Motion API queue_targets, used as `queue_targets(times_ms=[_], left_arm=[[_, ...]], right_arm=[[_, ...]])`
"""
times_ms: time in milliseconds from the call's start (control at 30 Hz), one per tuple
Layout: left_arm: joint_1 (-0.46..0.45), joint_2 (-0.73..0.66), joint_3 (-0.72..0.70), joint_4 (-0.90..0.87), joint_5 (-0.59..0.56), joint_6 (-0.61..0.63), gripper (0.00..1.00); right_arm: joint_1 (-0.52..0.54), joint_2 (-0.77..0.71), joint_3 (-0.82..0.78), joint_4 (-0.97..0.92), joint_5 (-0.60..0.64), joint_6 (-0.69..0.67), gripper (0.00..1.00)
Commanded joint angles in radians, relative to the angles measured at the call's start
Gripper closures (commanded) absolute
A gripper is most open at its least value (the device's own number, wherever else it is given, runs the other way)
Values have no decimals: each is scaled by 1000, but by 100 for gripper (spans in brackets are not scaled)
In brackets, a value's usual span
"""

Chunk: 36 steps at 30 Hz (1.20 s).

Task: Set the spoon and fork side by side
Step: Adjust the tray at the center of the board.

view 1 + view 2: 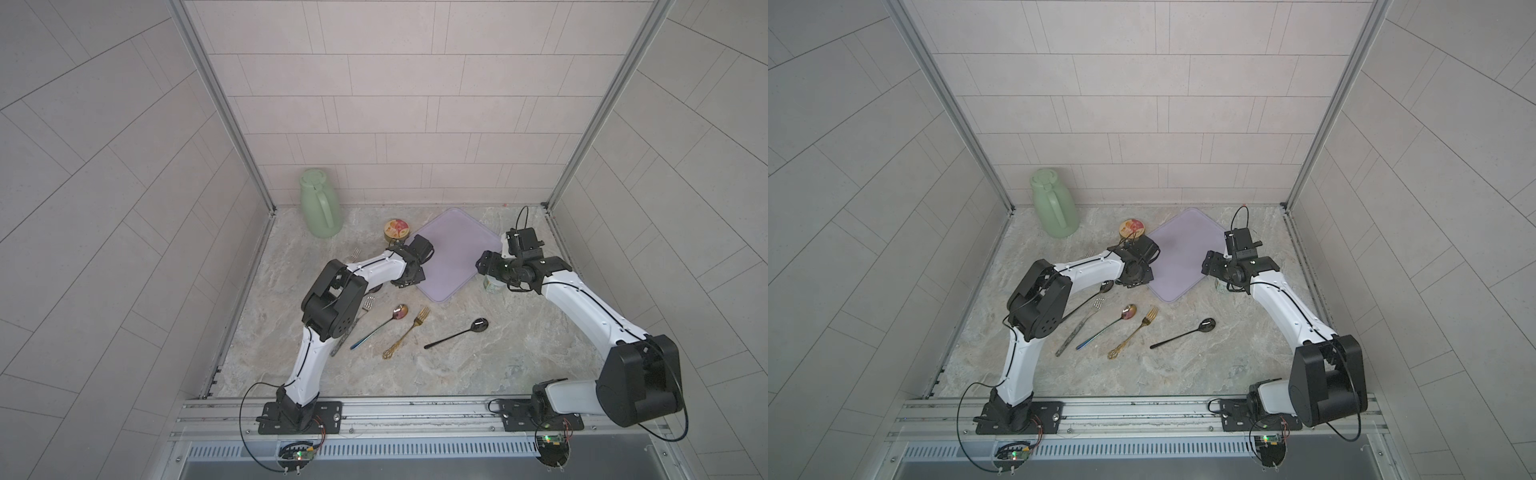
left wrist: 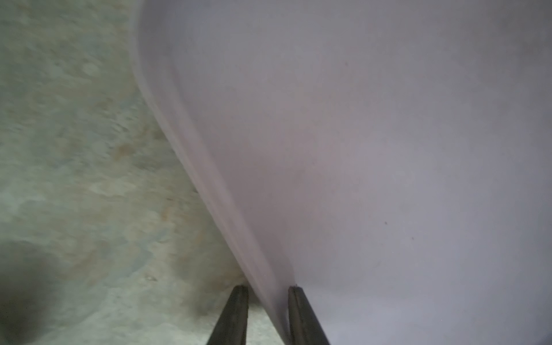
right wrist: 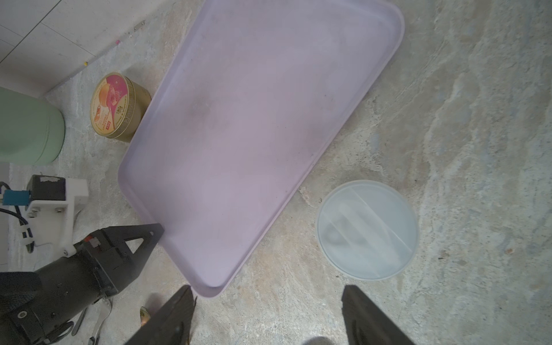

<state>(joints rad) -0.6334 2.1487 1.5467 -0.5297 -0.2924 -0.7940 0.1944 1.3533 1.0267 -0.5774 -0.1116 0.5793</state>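
An iridescent spoon (image 1: 399, 312) with a blue handle and a gold fork (image 1: 419, 318) lie close together at mid-table, both slanted the same way. A black spoon (image 1: 478, 325) lies to their right. A silver fork (image 1: 1088, 320) and another spoon (image 1: 1106, 286) lie partly under my left arm. My left gripper (image 2: 268, 288) stands over the near left edge of the purple tray (image 2: 358, 149), its jaws closed on the rim. My right gripper (image 3: 267, 288) hangs open above bare table by the tray's near corner, holding nothing.
The purple tray (image 1: 453, 249) sits diagonally at the back. A round tin (image 1: 397, 230) and a green jug (image 1: 320, 203) stand behind it to the left. A clear round lid (image 3: 367, 230) lies under my right wrist. One more fork (image 1: 355, 252) lies far left.
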Motion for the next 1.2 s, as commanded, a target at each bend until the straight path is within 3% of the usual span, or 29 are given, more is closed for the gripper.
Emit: queue_targets(times_ms=[0, 333, 633, 833, 967, 1167], left_arm=[[34, -16, -71, -61, 11, 61, 76], [140, -56, -181, -21, 72, 221, 84], [241, 4, -50, -127, 81, 314, 86], [224, -44, -45, -149, 90, 272, 76], [170, -110, -105, -135, 100, 240, 73], [140, -103, -141, -132, 122, 190, 72]], right_arm=[[2, 18, 14, -12, -2, -13, 20], [5, 39, 24, -13, -5, -16, 21], [16, 55, 37, -17, -7, -18, 23], [20, 59, 43, -20, 0, -20, 23], [20, 65, 41, -17, 7, -22, 23], [29, 72, 49, -14, 2, -15, 23]])
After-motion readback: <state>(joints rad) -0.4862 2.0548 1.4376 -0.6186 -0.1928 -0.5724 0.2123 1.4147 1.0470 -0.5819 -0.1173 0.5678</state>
